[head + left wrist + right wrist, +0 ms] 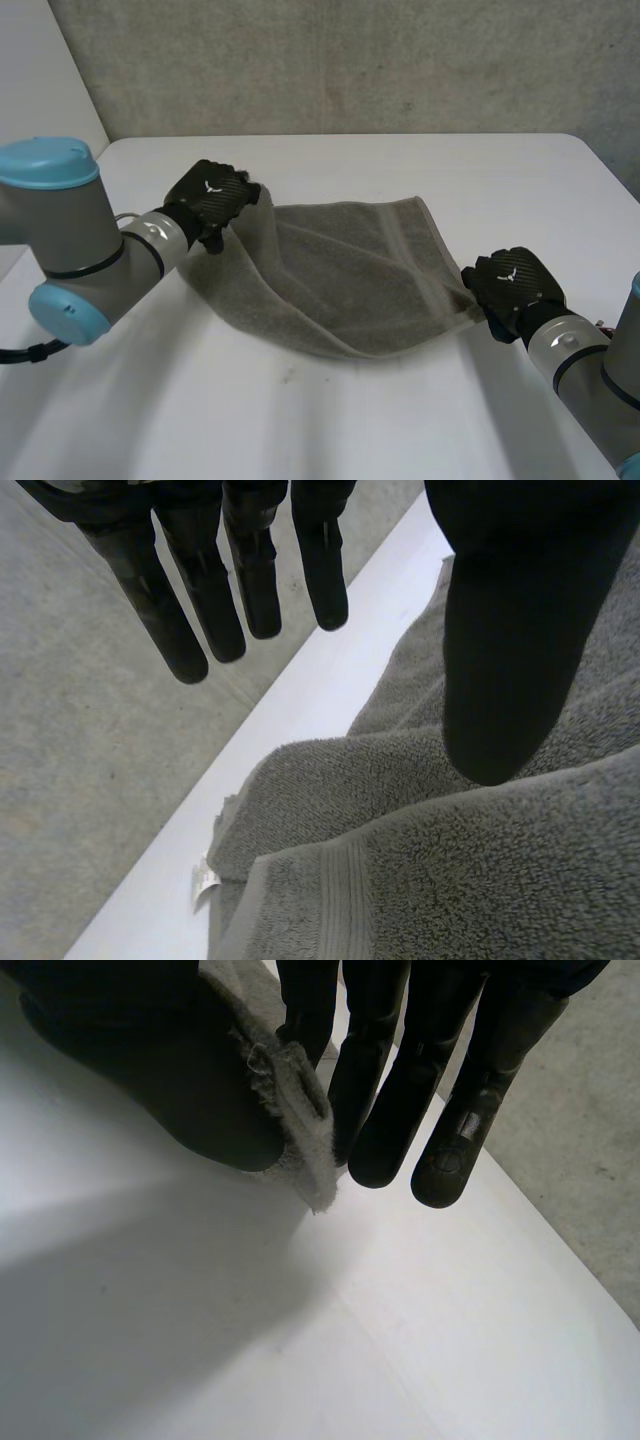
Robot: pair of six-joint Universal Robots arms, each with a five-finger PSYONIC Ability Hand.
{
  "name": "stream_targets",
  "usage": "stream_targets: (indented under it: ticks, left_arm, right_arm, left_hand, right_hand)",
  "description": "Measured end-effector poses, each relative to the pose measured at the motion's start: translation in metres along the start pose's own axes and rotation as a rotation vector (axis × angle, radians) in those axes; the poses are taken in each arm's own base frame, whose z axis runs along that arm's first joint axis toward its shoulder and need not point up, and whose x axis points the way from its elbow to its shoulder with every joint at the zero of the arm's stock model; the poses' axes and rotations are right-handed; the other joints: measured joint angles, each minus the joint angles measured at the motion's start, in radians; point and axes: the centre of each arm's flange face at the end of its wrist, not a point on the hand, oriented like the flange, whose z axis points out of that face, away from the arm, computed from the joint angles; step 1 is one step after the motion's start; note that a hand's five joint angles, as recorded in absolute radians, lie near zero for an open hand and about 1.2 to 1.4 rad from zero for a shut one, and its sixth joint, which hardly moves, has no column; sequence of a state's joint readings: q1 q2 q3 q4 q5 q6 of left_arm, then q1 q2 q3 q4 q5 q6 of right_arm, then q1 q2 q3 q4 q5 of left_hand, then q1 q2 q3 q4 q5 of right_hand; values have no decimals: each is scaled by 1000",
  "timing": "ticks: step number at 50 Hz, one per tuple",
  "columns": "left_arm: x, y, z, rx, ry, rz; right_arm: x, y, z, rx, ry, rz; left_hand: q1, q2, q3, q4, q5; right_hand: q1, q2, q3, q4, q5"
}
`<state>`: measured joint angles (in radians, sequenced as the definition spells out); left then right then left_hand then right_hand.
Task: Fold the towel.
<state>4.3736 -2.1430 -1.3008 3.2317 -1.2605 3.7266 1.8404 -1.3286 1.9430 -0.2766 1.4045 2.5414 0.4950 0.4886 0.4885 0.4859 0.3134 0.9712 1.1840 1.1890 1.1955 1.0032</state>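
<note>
I see my right hand (515, 285) pinching the towel (340, 275) at its three o'clock corner; left hand (212, 198) at ten o'clock, fingers straight, spread.

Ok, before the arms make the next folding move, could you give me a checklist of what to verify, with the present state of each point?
1. Right hand pinches a corner of the towel between thumb and fingers: ok.
2. Left hand grips its corner: not ok. Its fingers are straight and apart from the thumb, and the towel lies beside the thumb, not between them.
3. Towel is smooth between the hands: not ok. It sags in folds.
4. Table has bare room in front of the towel for the fold: ok.
5. Middle of the towel is lifted off the table: cannot tell.
</note>
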Motion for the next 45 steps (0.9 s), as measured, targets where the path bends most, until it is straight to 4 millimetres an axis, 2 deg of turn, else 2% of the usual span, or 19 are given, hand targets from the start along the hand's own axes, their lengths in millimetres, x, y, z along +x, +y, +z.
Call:
stream_targets:
  ticks: [3,11,20,33,40,45]
  left_arm:
    - [-1,3,4,-2,7,-3]
    - [1,23,34,-4,59,-15]
    - [7,41,51,-38,85,-26]
    - [13,61,52,-115,135,90]
    - [12,66,52,-131,137,112]
    - [11,67,52,-136,134,113]
  right_arm:
    - [-1,0,0,0,-2,0]
    - [-5,2,-1,-7,-15,-5]
    - [-5,3,-1,-11,-16,-6]
    - [-2,3,1,-7,-6,-6]
    - [-3,4,1,-7,-6,-6]
    - [-3,4,1,-8,-7,-6]
  left_hand:
    - [22,30,27,30,28]
    - [68,76,76,80,76]
    - [72,80,79,84,80]
    - [74,84,82,85,84]
    - [221,223,222,223,220]
    - [236,243,243,245,241]
  right_hand:
    - [0,0,0,0,0]
    - [0,0,0,0,0]
    - [0,0,0,0,0]
    - [0,0,0,0,0]
    - [0,0,0,0,0]
    - [0,0,0,0,0]
